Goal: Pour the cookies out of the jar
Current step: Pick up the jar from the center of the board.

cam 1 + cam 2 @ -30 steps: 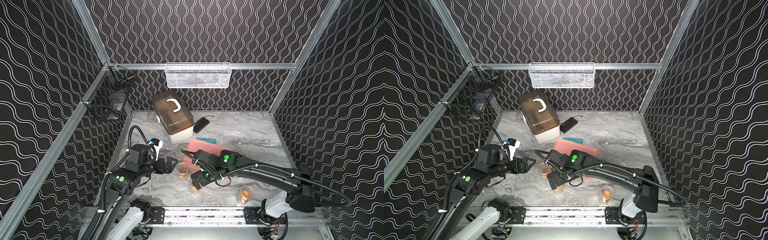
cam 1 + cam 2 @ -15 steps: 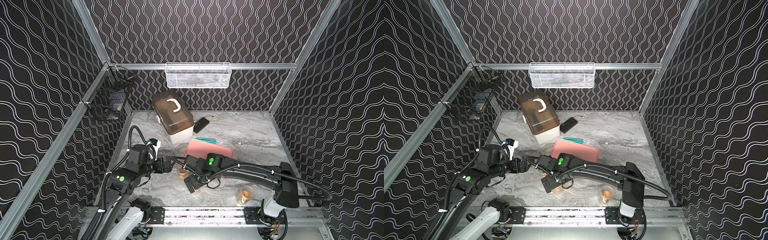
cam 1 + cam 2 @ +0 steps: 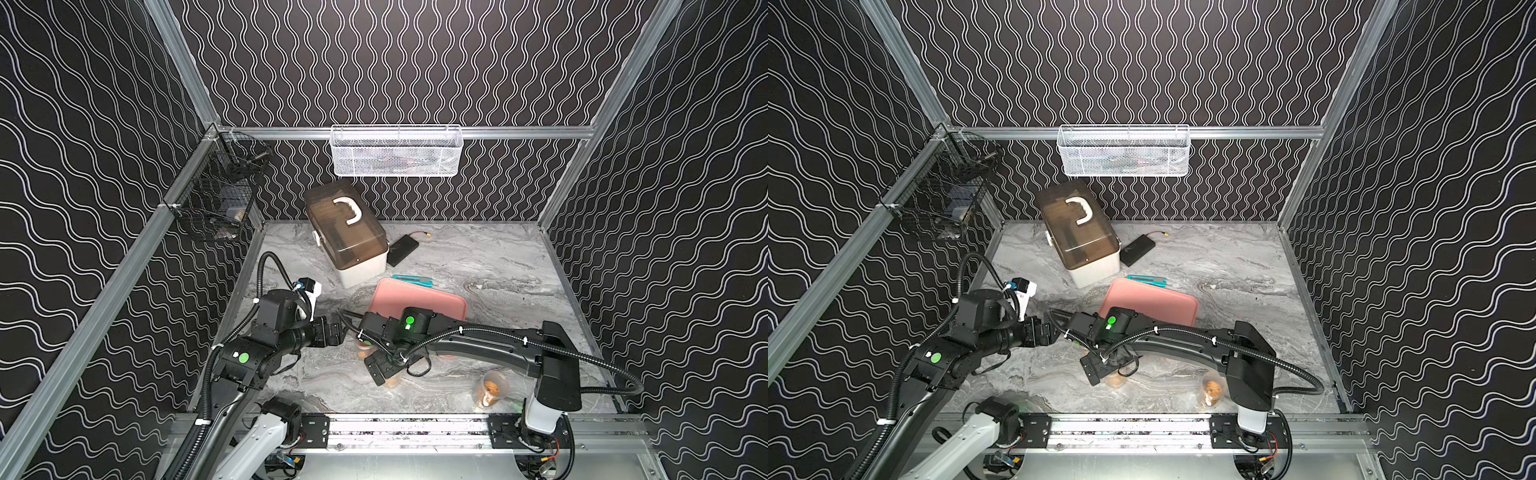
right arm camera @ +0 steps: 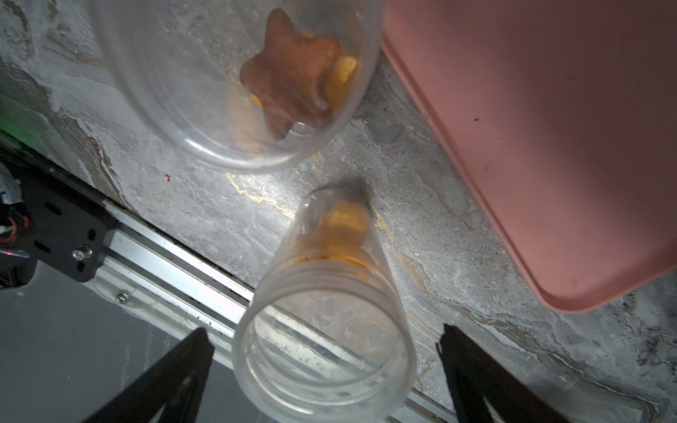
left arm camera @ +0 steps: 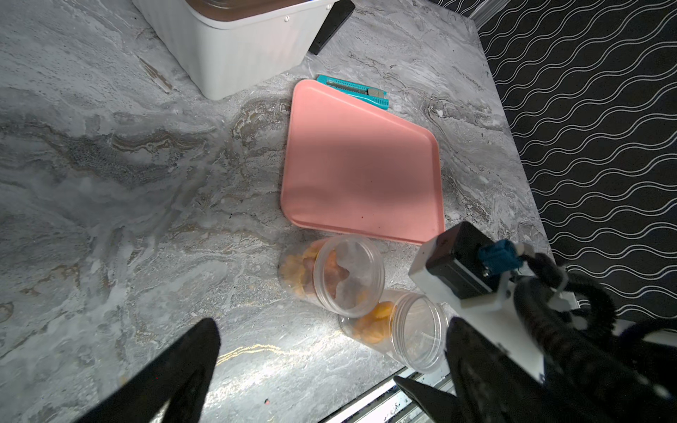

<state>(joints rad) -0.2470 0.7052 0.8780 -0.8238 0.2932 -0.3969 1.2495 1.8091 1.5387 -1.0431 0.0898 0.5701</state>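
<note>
Two clear lidless jars stand side by side at the pink tray's (image 5: 362,161) near edge. The front jar (image 4: 329,256) holds yellow-orange cookies (image 4: 344,227) at its bottom. My right gripper (image 4: 322,331) is open above it, the jaws flanking its mouth with a gap on each side. The other jar (image 4: 234,84) holds a brown star cookie (image 4: 289,73) and yellow pieces. My left gripper (image 5: 331,324) is open and empty, just left of both jars (image 5: 348,274). In both top views the right gripper (image 3: 380,368) covers most of the front jar (image 3: 1115,380).
A third open jar (image 3: 490,386) with cookies stands at the front right near the rail. Behind the tray (image 3: 432,297) lie a teal cutter (image 3: 411,279), a black device (image 3: 401,249) and a brown-lidded white box (image 3: 347,232). The right arm stretches across the front.
The right arm has swung to the left and its open gripper has shifted left and forward over the front jar. The left gripper has stayed in place.
</note>
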